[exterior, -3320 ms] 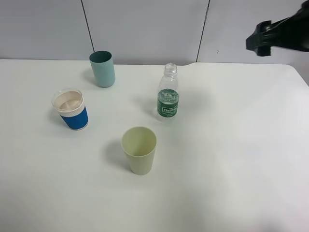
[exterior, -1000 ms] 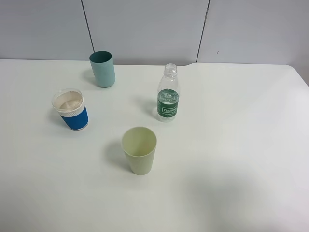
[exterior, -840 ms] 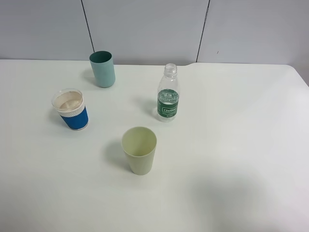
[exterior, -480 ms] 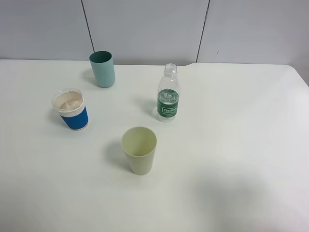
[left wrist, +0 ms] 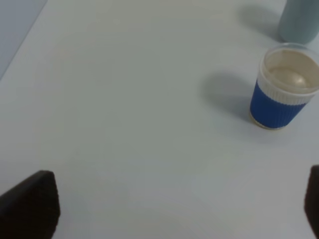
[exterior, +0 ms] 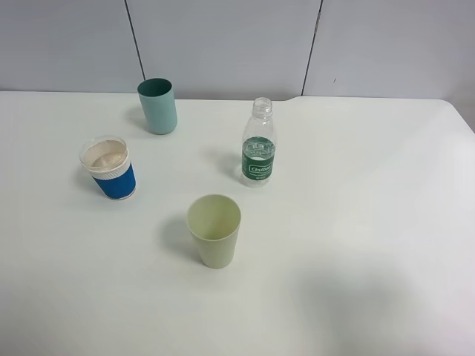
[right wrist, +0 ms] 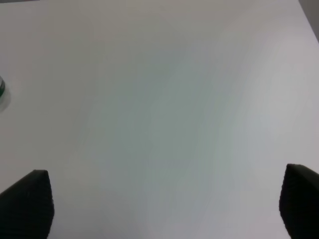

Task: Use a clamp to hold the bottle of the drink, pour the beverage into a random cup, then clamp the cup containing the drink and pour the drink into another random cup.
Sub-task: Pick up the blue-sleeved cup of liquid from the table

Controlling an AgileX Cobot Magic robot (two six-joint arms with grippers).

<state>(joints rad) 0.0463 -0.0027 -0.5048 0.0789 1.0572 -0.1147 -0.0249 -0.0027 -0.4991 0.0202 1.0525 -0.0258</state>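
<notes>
A clear uncapped bottle (exterior: 258,144) with a green label stands upright at the table's middle. A teal cup (exterior: 157,105) stands at the back left. A cup with a blue sleeve (exterior: 110,167) stands at the left, and a pale green cup (exterior: 214,231) stands in front. Neither arm shows in the exterior high view. My left gripper (left wrist: 172,214) is open and empty above the table; the blue-sleeved cup (left wrist: 284,87) and the teal cup (left wrist: 299,20) lie ahead of it. My right gripper (right wrist: 162,209) is open and empty over bare table; only a sliver of the bottle (right wrist: 1,92) shows.
The white table (exterior: 371,222) spans the view, with grey wall panels (exterior: 223,37) behind it. The table's right edge (exterior: 464,119) runs near the back right corner.
The right arm, seen at the top right corner 3.3 s ago, has left the exterior high view. Bottle and cups have not moved.
</notes>
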